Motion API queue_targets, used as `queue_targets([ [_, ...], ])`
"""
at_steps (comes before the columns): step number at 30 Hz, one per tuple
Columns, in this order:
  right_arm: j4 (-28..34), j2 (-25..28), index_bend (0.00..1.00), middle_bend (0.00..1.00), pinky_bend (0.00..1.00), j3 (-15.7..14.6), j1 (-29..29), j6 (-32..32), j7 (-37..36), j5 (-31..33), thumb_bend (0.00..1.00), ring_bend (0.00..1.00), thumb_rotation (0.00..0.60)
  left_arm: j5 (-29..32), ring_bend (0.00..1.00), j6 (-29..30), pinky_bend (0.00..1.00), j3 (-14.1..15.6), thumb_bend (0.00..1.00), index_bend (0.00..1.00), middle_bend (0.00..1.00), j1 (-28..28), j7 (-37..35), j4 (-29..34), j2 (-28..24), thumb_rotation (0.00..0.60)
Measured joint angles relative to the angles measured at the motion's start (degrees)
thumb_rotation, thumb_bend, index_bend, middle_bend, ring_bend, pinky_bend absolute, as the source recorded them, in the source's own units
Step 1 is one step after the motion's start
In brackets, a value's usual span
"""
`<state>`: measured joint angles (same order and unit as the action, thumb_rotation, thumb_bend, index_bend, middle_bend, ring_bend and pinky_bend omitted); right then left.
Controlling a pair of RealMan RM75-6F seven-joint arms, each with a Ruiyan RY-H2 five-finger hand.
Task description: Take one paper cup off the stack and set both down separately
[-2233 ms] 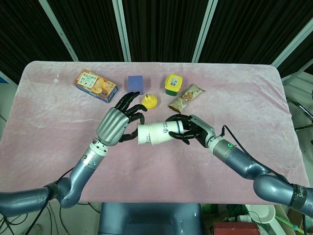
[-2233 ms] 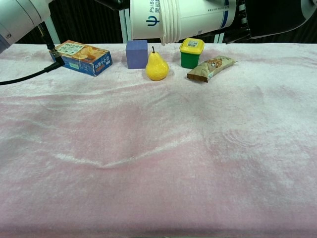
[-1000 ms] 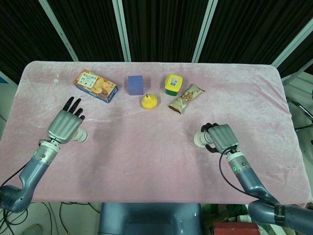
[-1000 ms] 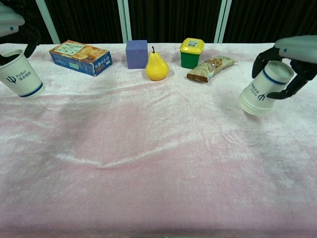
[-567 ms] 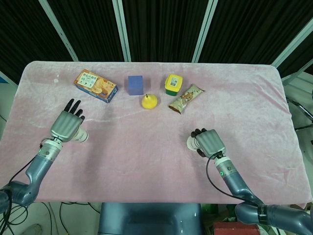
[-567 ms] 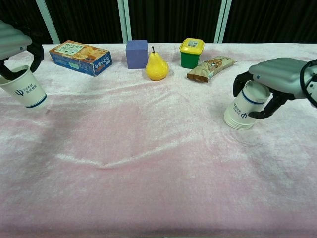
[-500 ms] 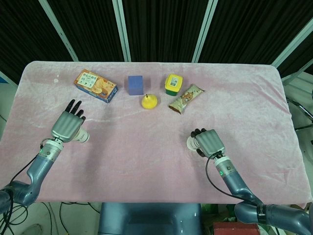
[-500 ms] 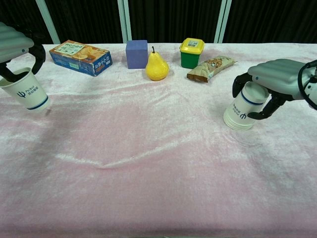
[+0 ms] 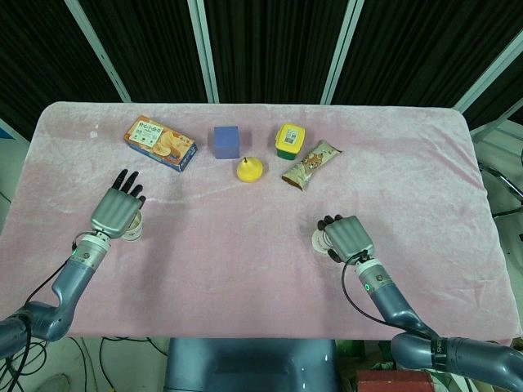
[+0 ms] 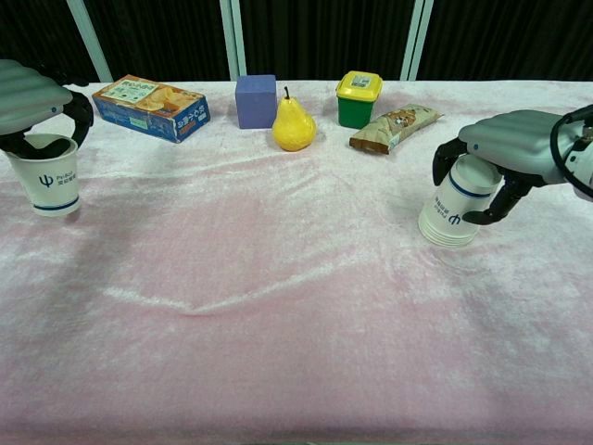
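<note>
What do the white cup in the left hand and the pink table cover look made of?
The white cup with a blue band looks like matte paper: thin rolled rim, printed logo, no gloss. The left hand holds it at the rim. The pink table cover looks like plush, velvety fabric: soft sheen with shifting light streaks and creases.

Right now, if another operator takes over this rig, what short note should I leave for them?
Left hand holds the single cup, upright, at the table's left side.
Right hand grips the stack, upside down and slightly tilted, at the right side.
Done: one cup is off the stack and the two are far apart.
Left: confirm both rest flat on the cloth, open the fingers, lift both hands away.
</note>
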<state>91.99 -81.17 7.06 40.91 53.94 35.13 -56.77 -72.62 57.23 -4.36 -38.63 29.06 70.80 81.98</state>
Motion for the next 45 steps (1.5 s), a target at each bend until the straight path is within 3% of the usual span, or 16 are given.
queue_targets([
  [7, 2.8, 2.1, 0.24, 0.12, 0.45, -0.2, 2.3, -2.4, 3.8, 6.8, 0.34, 0.29, 0.600, 0.3, 0.00, 0.0, 0.03, -0.2, 0.51, 0.47, 0.24, -0.2, 1.7, 0.2, 0.6, 0.600],
  [10, 4.2, 2.9, 0.16, 0.04, 0.34, -0.9, 3.2, -2.5, 5.6, 9.7, 0.28, 0.22, 0.600, 0.5, 0.00, 0.3, 0.03, -0.3, 0.50, 0.45, 0.23, -0.1, 2.0, 0.0, 0.9, 0.600],
  [16, 5.5, 3.6, 0.12, 0.00, 0.26, -2.1, 4.2, -1.5, 6.3, 11.8, 0.18, 0.19, 0.600, 1.5, 0.00, -0.3, 0.01, -0.2, 0.45, 0.39, 0.20, 0.0, 3.0, -0.5, 1.3, 0.600],
  [19, 5.7, 3.8, 0.12, 0.00, 0.25, -1.9, 4.3, -1.1, 5.1, 11.6, 0.14, 0.19, 0.600, 2.2, 0.00, -0.8, 0.00, -0.4, 0.36, 0.31, 0.17, 0.0, 3.4, -0.5, 1.4, 0.600],
  [24, 6.7, 5.0, 0.11, 0.00, 0.23, -0.9, 3.8, 0.1, 1.6, 9.8, 0.12, 0.17, 0.600, 2.7, 0.00, 0.4, 0.00, -1.5, 0.30, 0.18, 0.10, 0.0, 3.4, 0.5, 1.1, 0.600],
  [29, 8.6, 8.4, 0.10, 0.00, 0.23, 0.5, 2.2, 1.4, -4.5, 6.8, 0.12, 0.17, 0.600, 3.1, 0.00, 2.5, 0.00, -3.6, 0.27, 0.16, 0.08, 0.2, 1.8, 3.7, -1.1, 0.600],
  [34, 10.6, 15.5, 0.10, 0.00, 0.23, 1.0, -1.7, 4.3, -10.8, 2.8, 0.12, 0.17, 0.600, 3.4, 0.00, 4.6, 0.00, -4.3, 0.27, 0.16, 0.07, 1.8, 0.6, 11.8, -6.4, 0.600],
  [39, 9.9, 19.2, 0.10, 0.00, 0.23, -1.1, -7.4, 11.4, -12.9, -5.2, 0.12, 0.17, 0.600, 1.8, 0.00, 10.6, 0.00, -3.6, 0.27, 0.16, 0.06, 6.2, -0.9, 23.3, -13.7, 0.600],
  [45, 5.5, 20.3, 0.10, 0.00, 0.23, -6.0, -15.7, 20.9, -17.8, -17.0, 0.12, 0.17, 0.600, -4.0, 0.00, 21.3, 0.00, 2.1, 0.27, 0.15, 0.05, 17.3, -6.6, 30.6, -22.0, 0.600],
])
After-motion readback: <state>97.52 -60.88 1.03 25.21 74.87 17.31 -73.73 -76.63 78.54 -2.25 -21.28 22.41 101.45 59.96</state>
